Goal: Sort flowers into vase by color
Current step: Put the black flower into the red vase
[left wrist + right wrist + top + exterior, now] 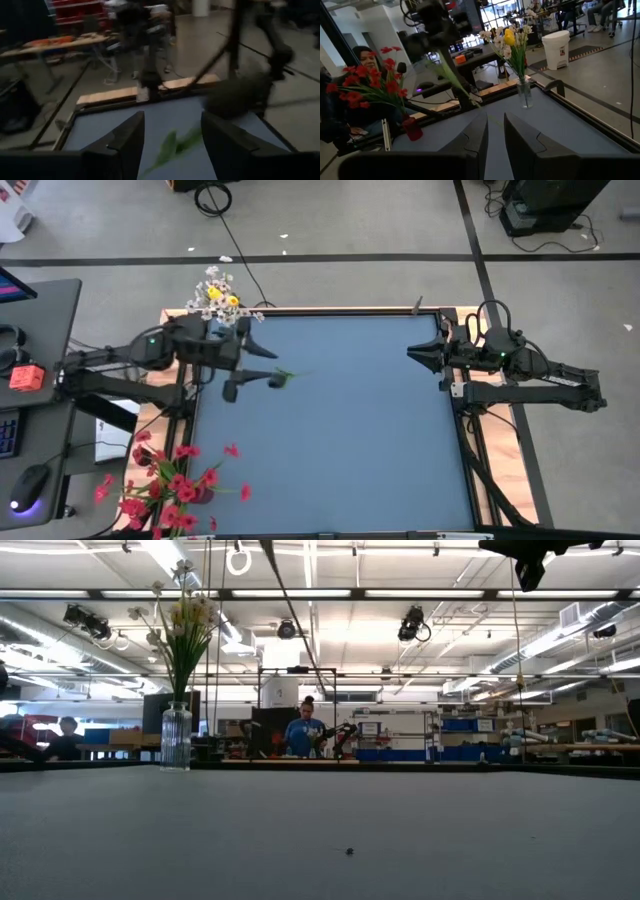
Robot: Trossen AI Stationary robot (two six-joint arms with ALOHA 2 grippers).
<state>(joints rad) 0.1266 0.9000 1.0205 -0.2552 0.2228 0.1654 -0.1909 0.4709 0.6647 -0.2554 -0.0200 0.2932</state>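
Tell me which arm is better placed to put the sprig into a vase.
Left. The left gripper has a loose green stem at its parted fingers and hangs near the clear vase of white and yellow flowers. The right gripper waits at the table's far right edge.

High cam: overhead, looked straight down on whole tabletop (330, 430), both arms and surrounding floor in shot, set well up. Low cam: sat at tabletop (320, 830) level, faced level across surface into room behind; nearest thing the clear vase w/ white and yellow flowers (176, 735), same vase at far left corner in high view (218, 300). L wrist cam: looked fwd past own fingers (125, 145) across tabletop toward far edge, close in. R wrist cam: looked fwd past own fingers (475, 137) toward opposite side; caught clear vase (524, 92) plus red vase (412, 127), both shared w/ high view.
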